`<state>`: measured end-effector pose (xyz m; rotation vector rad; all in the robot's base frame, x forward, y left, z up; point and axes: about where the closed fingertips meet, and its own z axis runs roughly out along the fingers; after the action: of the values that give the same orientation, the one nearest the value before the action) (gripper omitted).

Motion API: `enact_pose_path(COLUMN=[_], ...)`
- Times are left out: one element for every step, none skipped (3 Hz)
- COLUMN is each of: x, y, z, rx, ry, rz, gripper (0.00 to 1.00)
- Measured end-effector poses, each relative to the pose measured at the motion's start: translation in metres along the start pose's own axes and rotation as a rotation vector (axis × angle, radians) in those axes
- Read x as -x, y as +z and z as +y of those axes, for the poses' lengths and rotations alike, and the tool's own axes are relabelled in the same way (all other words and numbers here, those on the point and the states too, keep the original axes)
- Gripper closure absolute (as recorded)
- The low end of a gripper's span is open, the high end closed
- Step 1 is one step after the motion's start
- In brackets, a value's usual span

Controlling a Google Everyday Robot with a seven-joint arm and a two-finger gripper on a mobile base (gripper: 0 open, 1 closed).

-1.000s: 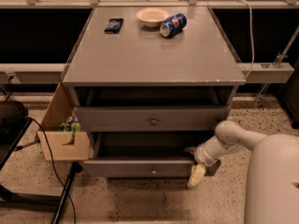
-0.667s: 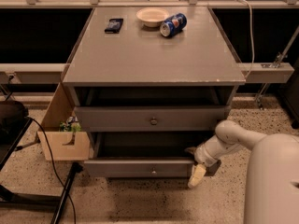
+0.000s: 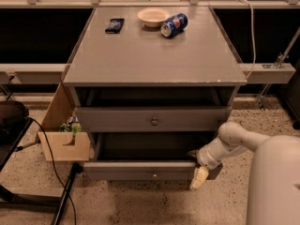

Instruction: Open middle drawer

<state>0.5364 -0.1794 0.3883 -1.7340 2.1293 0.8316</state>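
The grey cabinet (image 3: 154,60) shows two drawer fronts with round knobs. The upper one is the topmost drawer front (image 3: 117,119), standing a little way out. The lower one is the middle drawer (image 3: 122,170), pulled well out, with its dark inside showing above its front. The lowest drawer is hidden beneath it. My gripper (image 3: 200,170) sits at the right end of the middle drawer's front, reaching in from the right on the white arm (image 3: 234,142). It touches the top edge of that front.
A white bowl (image 3: 153,16), a blue soda can (image 3: 174,25) lying on its side and a dark flat object (image 3: 115,25) sit at the back of the cabinet top. A cardboard box (image 3: 65,144) stands left of the cabinet. A black cable (image 3: 49,161) crosses the floor.
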Motion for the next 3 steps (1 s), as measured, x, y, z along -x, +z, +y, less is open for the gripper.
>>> enact_pose_path(x=[-0.003,-0.015,-0.025], y=[-0.001,-0.007,-0.011], z=[0.007,0.025,0.049], rx=[0.007,-0.006,-0.054], ry=[0.016,0.031,0.016], rz=[-0.005,-0.017,-0.033], gripper=[0.00,0.00,0.00])
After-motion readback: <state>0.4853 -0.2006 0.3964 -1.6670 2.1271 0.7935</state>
